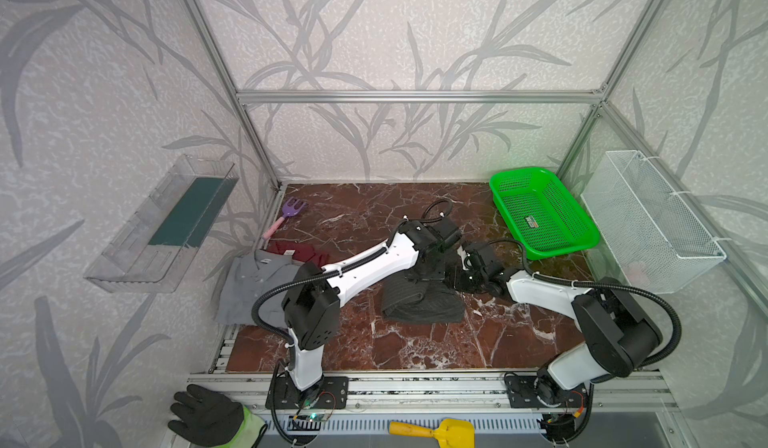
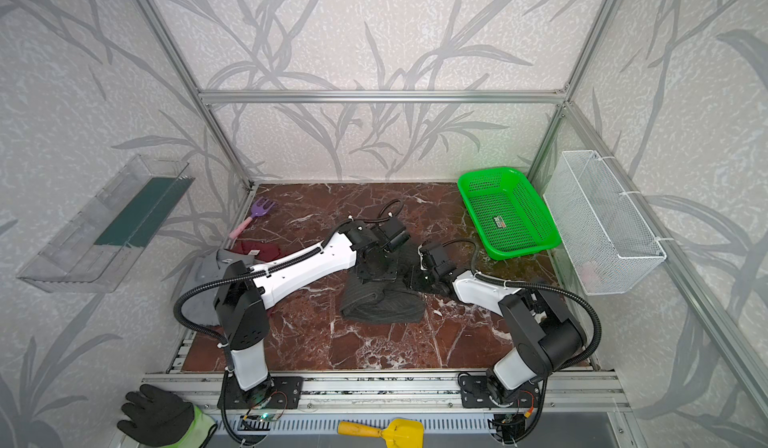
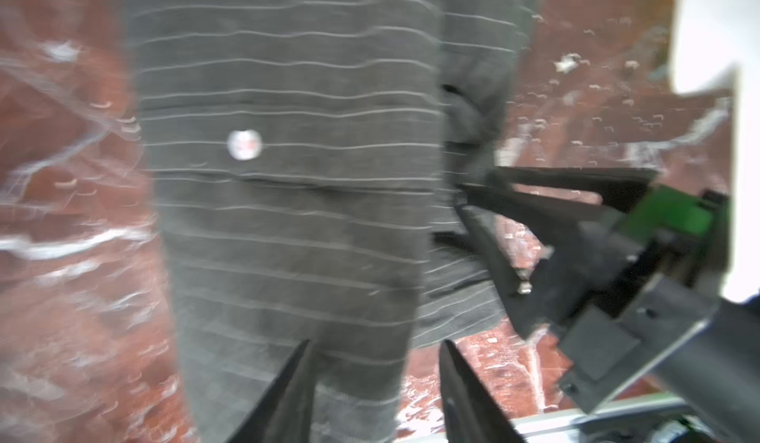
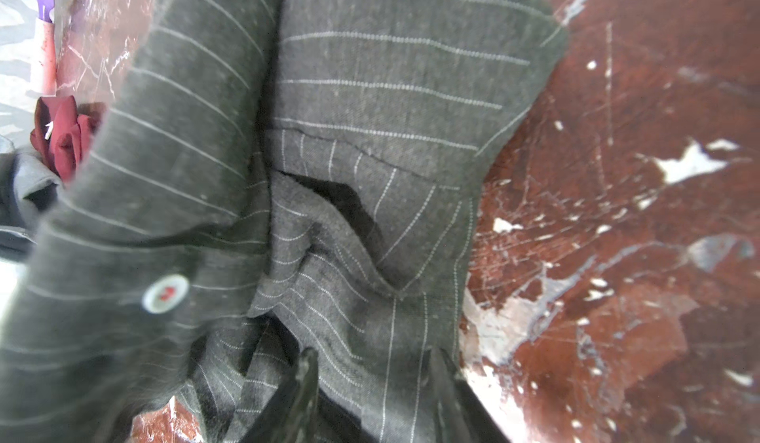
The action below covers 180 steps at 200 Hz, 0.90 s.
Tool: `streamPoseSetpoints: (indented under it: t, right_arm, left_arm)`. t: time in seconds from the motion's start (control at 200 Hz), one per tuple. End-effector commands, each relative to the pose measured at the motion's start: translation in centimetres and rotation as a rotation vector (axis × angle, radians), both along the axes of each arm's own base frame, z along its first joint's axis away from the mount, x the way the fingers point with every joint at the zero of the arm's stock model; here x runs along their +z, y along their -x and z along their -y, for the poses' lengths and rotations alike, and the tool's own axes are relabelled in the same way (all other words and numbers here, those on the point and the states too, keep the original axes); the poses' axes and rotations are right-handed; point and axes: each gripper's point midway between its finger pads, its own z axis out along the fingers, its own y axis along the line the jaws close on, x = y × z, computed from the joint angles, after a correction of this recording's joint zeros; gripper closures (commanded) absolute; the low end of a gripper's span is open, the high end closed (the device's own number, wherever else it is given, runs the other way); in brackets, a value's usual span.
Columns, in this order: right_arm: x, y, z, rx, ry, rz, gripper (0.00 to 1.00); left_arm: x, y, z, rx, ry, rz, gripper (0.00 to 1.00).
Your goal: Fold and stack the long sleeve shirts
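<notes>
**Inspection: both grippers at the pinstriped shirt, mid-table**

Left gripper [image 3: 376, 342]: fingers spread, an open gap between the tips. The left wrist view is blurred. A band of the dark charcoal pinstriped shirt [image 3: 288, 214] runs beneath and past the tips, with nothing nipped between them. A white button [image 3: 244, 144] sits on that band.

Right gripper [image 4: 374, 354]: fingers open over the same shirt. Cloth fills the space between them and creases run toward the tips. In the left wrist view its fingers reach into the shirt's edge from the side.

Dark charcoal pinstriped shirt [image 1: 424, 304]: lies in a rumpled, part-folded heap at the middle of the red-brown marble-pattern table [image 1: 415, 342], below where the two arms meet. Both top views agree.

Other garments: the plain mid-grey collared shirt [image 1: 249, 288] lies spread at the table's left edge, partly covered by the left arm. The dark red shirt [image 1: 299, 251] lies crumpled just beyond it, touching its far side (its pale neck label shows).

Surroundings:
- A purple toy fork with a pink handle [image 1: 291, 211] is at the far left.
- A green plastic mesh basket [image 1: 559, 251] is at the far right.
- A white wire basket [image 1: 652, 217] hangs on the right wall.
- A black knit glove with a green cuff [image 1: 208, 414] and a yellow plastic scoop [image 1: 453, 431] lie off the table, nearest the viewer.
</notes>
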Motion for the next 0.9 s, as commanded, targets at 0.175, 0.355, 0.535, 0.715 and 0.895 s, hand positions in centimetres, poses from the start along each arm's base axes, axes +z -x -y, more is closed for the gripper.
streamPoseSetpoints:
  t: [0.175, 0.355, 0.535, 0.715, 0.895]
  right_arm:
    - [-0.6, 0.0, 1.9, -0.055, 0.041, -0.023, 0.55]
    - [-1.6, 0.2, 2.2, -0.076, 0.031, -0.068, 0.55]
    - [-2.0, 0.2, 1.8, -0.069, 0.014, -0.089, 0.55]
    - [-2.2, 0.3, 1.6, -0.064, 0.007, -0.101, 0.55]
    - [-1.5, -0.1, 1.7, -0.062, -0.019, -0.077, 0.55]
  left_arm:
    - [-2.4, 0.2, 1.3, -0.032, 0.013, -0.018, 0.55]
    - [-3.6, 0.4, 1.0, -0.064, -0.068, -0.035, 0.66]
    - [-5.5, 1.4, 1.9, -0.097, -0.091, -0.066, 0.68]
    - [-6.1, 1.7, 2.9, -0.108, -0.079, -0.071, 0.73]
    - [-3.8, 1.0, 2.3, -0.097, -0.077, 0.001, 0.66]
